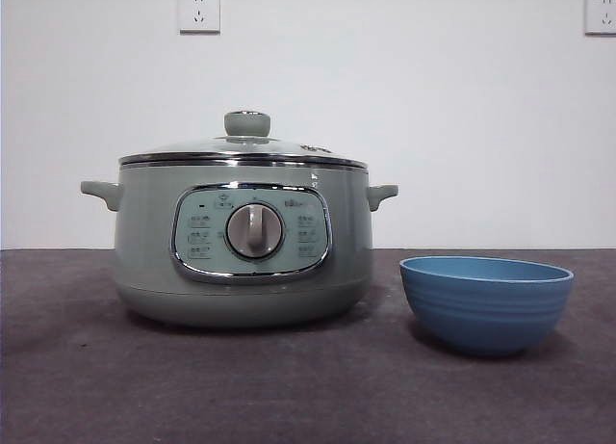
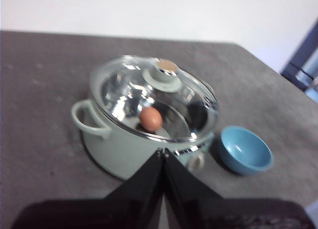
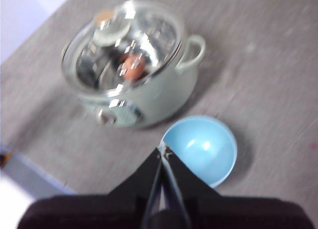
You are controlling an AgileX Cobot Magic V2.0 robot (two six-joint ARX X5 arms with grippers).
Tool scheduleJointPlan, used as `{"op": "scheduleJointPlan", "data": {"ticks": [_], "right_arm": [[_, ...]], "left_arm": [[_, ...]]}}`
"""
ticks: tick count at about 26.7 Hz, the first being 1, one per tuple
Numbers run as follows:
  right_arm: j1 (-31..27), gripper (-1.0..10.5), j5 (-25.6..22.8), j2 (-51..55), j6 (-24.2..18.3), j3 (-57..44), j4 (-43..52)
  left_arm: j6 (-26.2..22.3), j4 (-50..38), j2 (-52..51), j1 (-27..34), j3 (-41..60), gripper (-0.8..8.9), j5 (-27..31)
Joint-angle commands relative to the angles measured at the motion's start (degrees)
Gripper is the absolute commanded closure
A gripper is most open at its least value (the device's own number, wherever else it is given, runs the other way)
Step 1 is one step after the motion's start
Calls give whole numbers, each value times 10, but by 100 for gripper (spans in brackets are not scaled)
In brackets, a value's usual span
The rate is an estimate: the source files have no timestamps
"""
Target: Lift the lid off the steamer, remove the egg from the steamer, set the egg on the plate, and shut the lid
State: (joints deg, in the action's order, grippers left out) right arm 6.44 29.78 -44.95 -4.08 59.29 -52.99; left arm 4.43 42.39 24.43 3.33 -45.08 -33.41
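Observation:
The sage-green steamer [image 1: 243,242] stands on the table with its glass lid [image 1: 245,147] on and its green knob [image 1: 247,123] on top. Through the lid a brown egg [image 2: 150,118] shows inside the pot; it also shows in the right wrist view [image 3: 133,66]. The blue plate [image 1: 486,302], a small bowl, stands empty beside the steamer on its right. My left gripper [image 2: 162,152] is shut and empty, held high, well short of the steamer. My right gripper [image 3: 163,150] is shut and empty, held high, well short of the bowl. Neither arm shows in the front view.
The dark grey table [image 1: 87,386] carries only the steamer and the bowl. A white wall with two power sockets [image 1: 198,11] stands behind. The table's edge [image 3: 35,177] shows in the right wrist view.

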Motion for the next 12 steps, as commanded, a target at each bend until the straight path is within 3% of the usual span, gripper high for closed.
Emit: {"op": "scheduleJointPlan", "data": {"ticks": [1,10,11,12], "right_arm": [[5,957,3,-18,-36,15,-43],[28,909,3,-31,-45,17,-83],[28,809,3,-31,-45,17,-83],[28,659,3,-31,-43,17,-82]], "left_arm": [[-45,34,23,0,-27,821,-20],[-75,96,48,0,-61,806,-30],[-74,96,48,0,-61,743,-30],[-74,97,48,0,-61,585,-30]]}}
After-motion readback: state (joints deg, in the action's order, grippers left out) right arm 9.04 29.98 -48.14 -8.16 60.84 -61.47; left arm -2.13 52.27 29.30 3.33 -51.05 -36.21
